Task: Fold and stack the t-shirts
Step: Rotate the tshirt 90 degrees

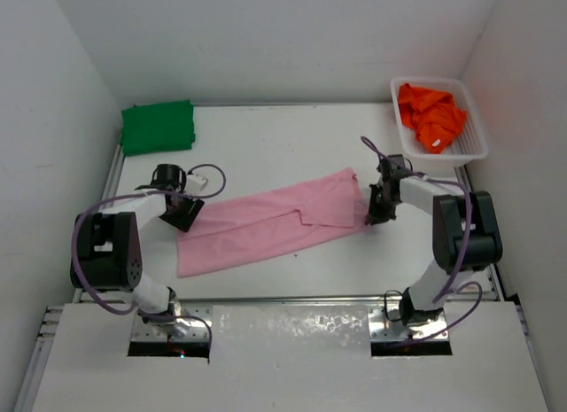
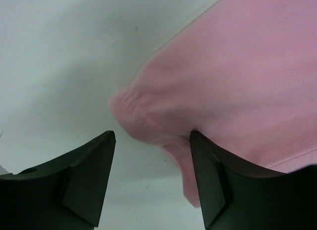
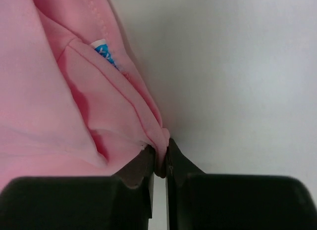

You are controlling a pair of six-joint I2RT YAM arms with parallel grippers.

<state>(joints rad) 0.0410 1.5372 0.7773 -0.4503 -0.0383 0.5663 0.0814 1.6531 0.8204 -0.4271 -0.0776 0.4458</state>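
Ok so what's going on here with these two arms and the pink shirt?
Shirt folding is under way. The pink shirt lies stretched across the table, partly folded lengthwise. The right tool is pinched shut on the edge at one end. The left tool is open around the corner at the other end, not yet gripping. A green shirt sits folded in the far left corner, and an orange shirt lies crumpled in the white basket at the far right.

Blue label above right gripper: print too small to read, half tucked under pink shirt fold. Pinched hem hidden inside its grip.
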